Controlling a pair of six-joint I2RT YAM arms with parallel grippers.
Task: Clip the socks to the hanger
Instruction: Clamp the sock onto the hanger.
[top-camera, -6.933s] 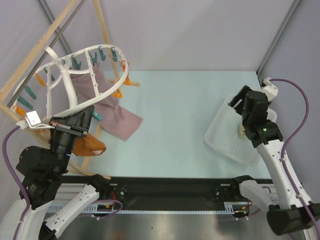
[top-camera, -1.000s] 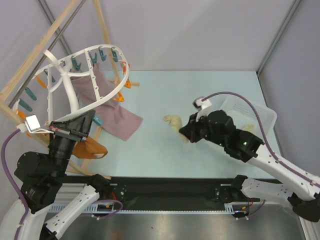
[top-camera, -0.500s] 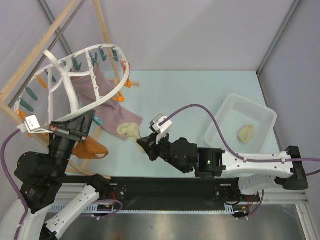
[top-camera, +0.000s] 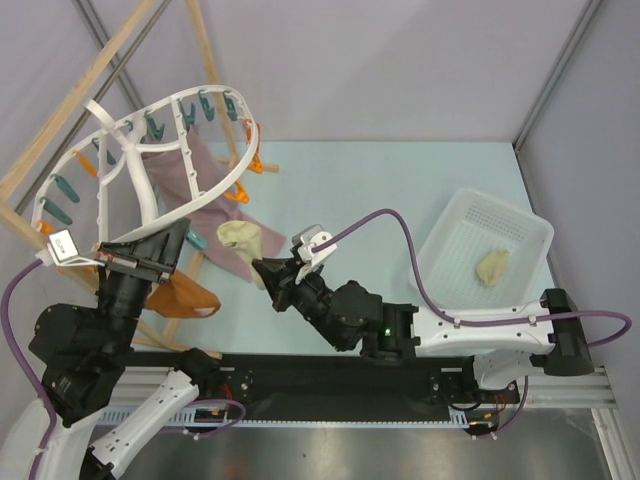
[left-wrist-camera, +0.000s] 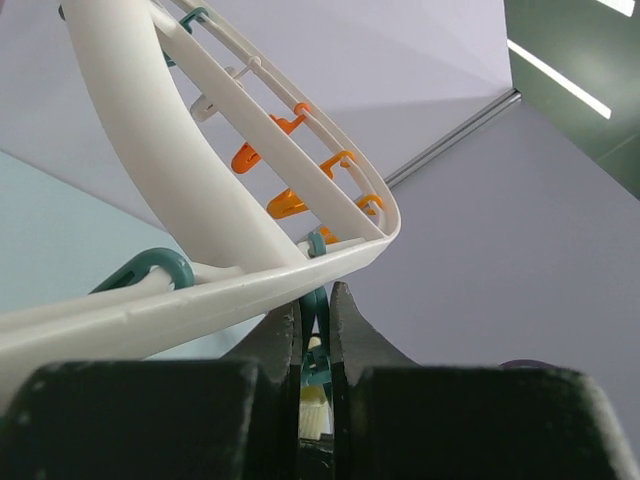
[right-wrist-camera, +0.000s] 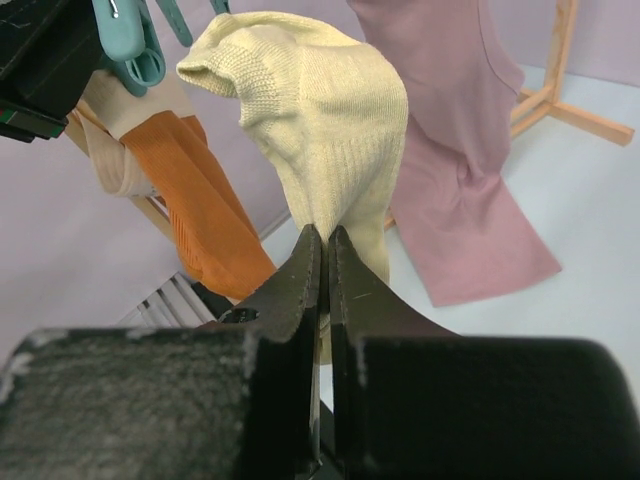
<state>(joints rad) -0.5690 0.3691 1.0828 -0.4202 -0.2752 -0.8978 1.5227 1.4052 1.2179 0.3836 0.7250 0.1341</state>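
Note:
The white oval hanger (top-camera: 150, 205) (left-wrist-camera: 210, 215), rimmed with teal and orange pegs, hangs tilted at the upper left. My left gripper (top-camera: 186, 239) (left-wrist-camera: 315, 300) is shut on a teal peg (left-wrist-camera: 316, 297) under the hanger's near rim. My right gripper (top-camera: 266, 272) (right-wrist-camera: 325, 240) is shut on a cream sock (top-camera: 240, 235) (right-wrist-camera: 320, 130), holding it up just right of that peg. In the right wrist view the sock stands above the jaws, close to a teal peg (right-wrist-camera: 132, 47). A second sock (top-camera: 493, 266) lies in the white basket (top-camera: 528, 225).
A mauve-pink cloth (top-camera: 202, 172) (right-wrist-camera: 450, 150) hangs from the hanger down onto the table. An orange-brown cloth (top-camera: 185, 295) (right-wrist-camera: 200, 215) hangs below my left gripper. A wooden rack (top-camera: 207, 55) leans behind the hanger. The right arm stretches low across the table's front.
My right arm has swung left with the sock, from the white basket up to the hanger's near rim. The left gripper has stayed on its peg.

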